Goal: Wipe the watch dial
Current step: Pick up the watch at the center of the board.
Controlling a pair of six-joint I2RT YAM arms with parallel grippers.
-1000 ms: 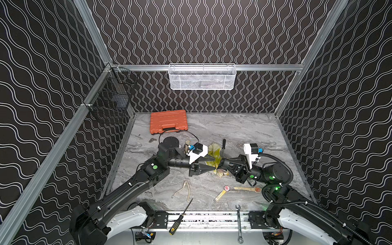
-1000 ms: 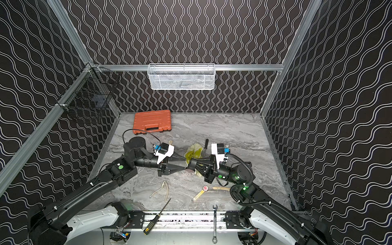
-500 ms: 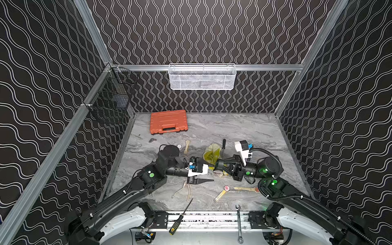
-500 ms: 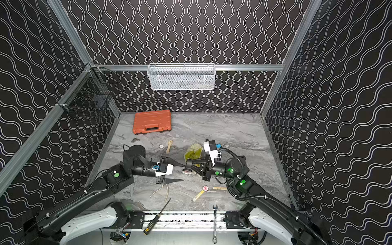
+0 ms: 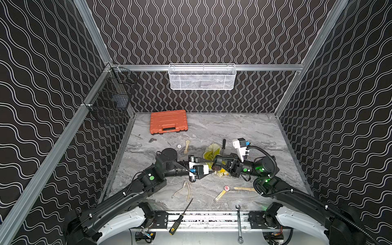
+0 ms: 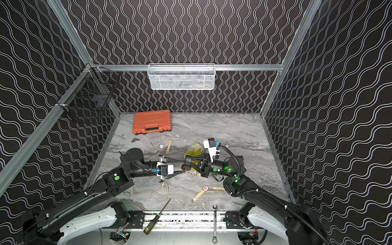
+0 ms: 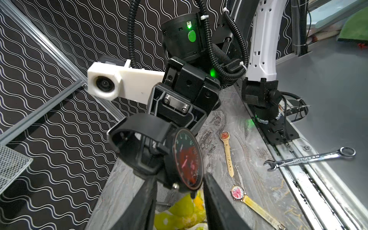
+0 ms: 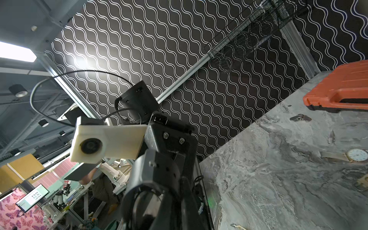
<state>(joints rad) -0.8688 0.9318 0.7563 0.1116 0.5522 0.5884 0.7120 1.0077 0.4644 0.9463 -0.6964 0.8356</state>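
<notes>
Jaws of the right gripper (image 5: 221, 162) are clamped on the strap of one black watch (image 5: 216, 167), which is held clear of the grey marbled table (image 5: 244, 131) in both top views. Opposite, the left gripper (image 5: 211, 167) meets it head-on, jaws part open, one either side of the round case; contact cannot be confirmed. Counted on the table: one crumpled yellow cloth (image 5: 212, 149) below the watch, four further watches, one ribbed orange case (image 5: 168, 124) and one thin-framed pair of spectacles (image 5: 182, 191). At the front edge are one screwdriver (image 5: 180, 217) and one steel spanner (image 5: 239, 224).

Left wrist view: the watch dial (image 7: 188, 159) is round and glossy, dark green over red. It sits nearly edge-on between the left gripper's two black fingers (image 7: 215, 199). Two watches lie beyond: one square red-dialled watch (image 7: 227, 153) on a tan strap and one round pink-dialled watch (image 7: 237, 192) on a gold strap.

Right wrist view: the right gripper's jaws cannot be made out. One white-dialled watch (image 8: 357, 155) lies flat, well apart.
</notes>
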